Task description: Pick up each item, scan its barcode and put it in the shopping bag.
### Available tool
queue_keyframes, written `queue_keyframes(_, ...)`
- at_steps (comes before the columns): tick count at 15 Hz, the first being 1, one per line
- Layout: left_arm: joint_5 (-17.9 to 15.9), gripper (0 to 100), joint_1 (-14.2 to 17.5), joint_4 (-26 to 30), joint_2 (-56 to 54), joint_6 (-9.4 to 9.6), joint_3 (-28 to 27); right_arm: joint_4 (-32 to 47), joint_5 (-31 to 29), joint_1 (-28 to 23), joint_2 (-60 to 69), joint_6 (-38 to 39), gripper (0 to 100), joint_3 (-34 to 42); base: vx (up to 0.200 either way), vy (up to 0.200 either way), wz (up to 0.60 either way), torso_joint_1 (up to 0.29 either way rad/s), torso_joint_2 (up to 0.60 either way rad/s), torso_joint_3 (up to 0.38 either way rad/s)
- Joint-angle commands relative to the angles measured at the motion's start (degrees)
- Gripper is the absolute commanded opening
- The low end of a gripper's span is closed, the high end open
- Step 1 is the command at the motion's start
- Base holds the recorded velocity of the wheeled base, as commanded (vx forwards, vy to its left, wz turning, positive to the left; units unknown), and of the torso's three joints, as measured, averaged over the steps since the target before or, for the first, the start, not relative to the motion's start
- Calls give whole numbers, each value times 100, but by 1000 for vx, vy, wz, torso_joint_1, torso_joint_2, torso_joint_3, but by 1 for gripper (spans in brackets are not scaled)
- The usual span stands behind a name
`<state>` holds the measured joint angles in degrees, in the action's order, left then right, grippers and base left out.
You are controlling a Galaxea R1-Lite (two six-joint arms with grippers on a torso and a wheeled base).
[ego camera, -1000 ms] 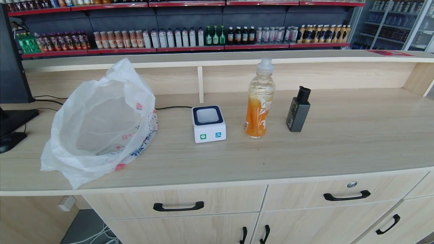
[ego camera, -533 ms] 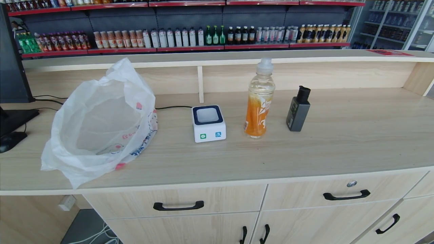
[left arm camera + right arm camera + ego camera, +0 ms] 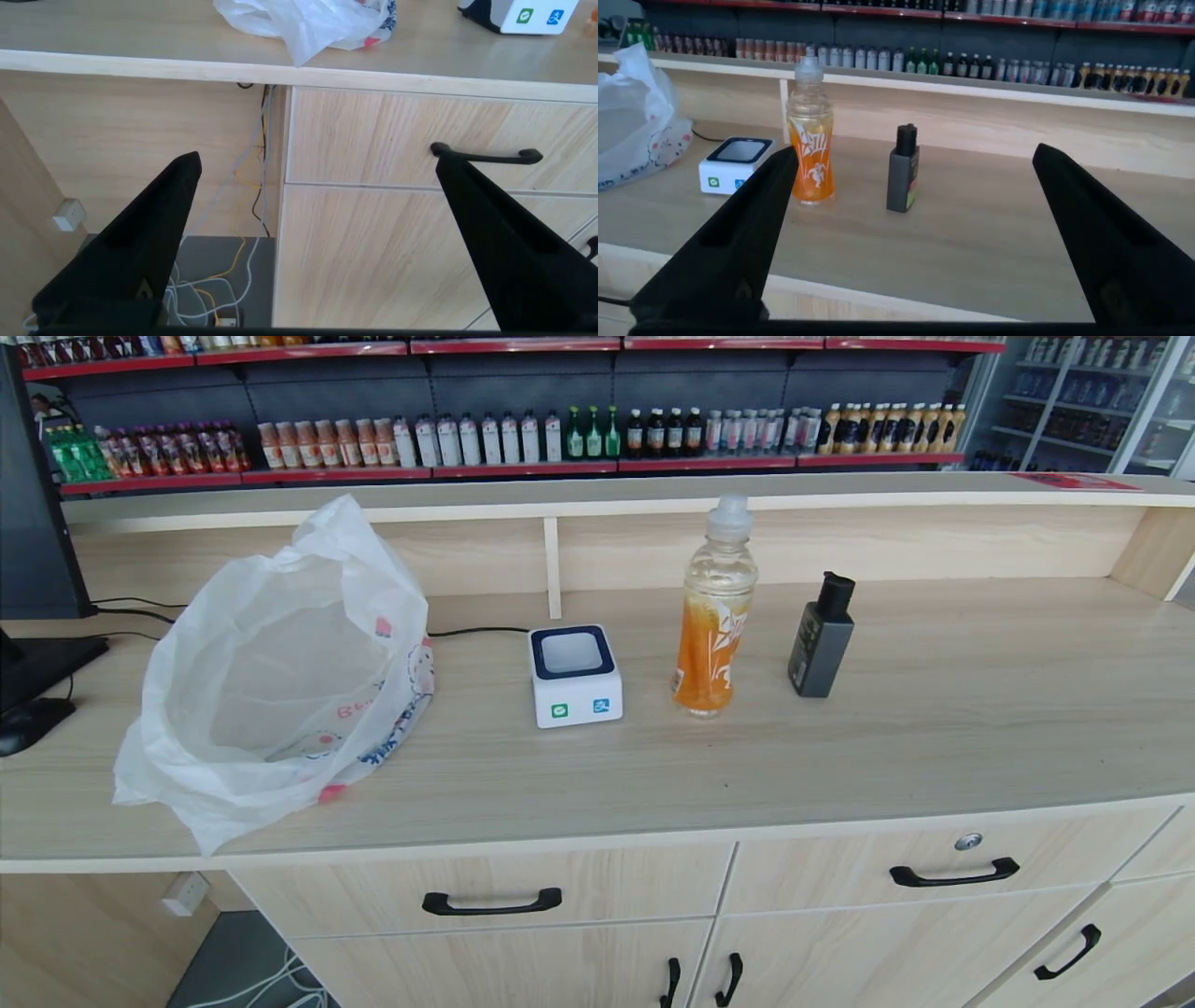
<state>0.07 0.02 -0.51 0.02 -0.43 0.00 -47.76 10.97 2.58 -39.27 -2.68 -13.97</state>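
Observation:
An orange drink bottle (image 3: 714, 616) with a white cap stands upright on the wooden counter (image 3: 980, 709). To its right is a dark grey bottle (image 3: 822, 639), to its left a white scanner box (image 3: 574, 675). The white plastic shopping bag (image 3: 280, 681) lies open at the counter's left. My left gripper (image 3: 315, 163) is open in front of the counter, a little higher than its top, facing the drawers, with the bag (image 3: 308, 23) and scanner (image 3: 523, 14) on the counter ahead. My right gripper (image 3: 915, 154) is open in front of the counter, facing the drink bottle (image 3: 810, 140) and the dark bottle (image 3: 903, 173), well short of both.
A raised ledge (image 3: 597, 504) runs along the counter's back, with a thin divider (image 3: 553, 569) behind the scanner. A monitor (image 3: 28, 523) and a mouse (image 3: 28, 723) sit at the far left. Drawers with black handles (image 3: 492, 903) lie under the counter. Stocked shelves (image 3: 523, 439) stand behind.

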Motion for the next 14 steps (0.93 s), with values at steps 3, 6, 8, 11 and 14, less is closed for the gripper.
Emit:
queue_keyframes(3,1,100,6,-2,-2,-1,0,-2316,-7,840,-2577,-110,100,211,0,0,0,0,0,0)
queue_keyframes(6,1,100,6,-2,-2,8,0,-3450,-209,1280,-3509,-39,100,298,0,0,0,0,0,0)
queue_keyframes(8,1,100,-2,-2,-2,8,0,-3512,-552,1622,-3852,163,100,158,0,0,0,0,0,0)
queue_keyframes(11,1,100,6,-2,-2,8,0,-3714,-772,1763,-4107,303,100,228,0,0,0,0,0,0)
queue_keyframes(14,1,100,-2,-2,-2,8,0,-3775,-754,1763,-4089,391,100,316,0,0,0,0,0,0)
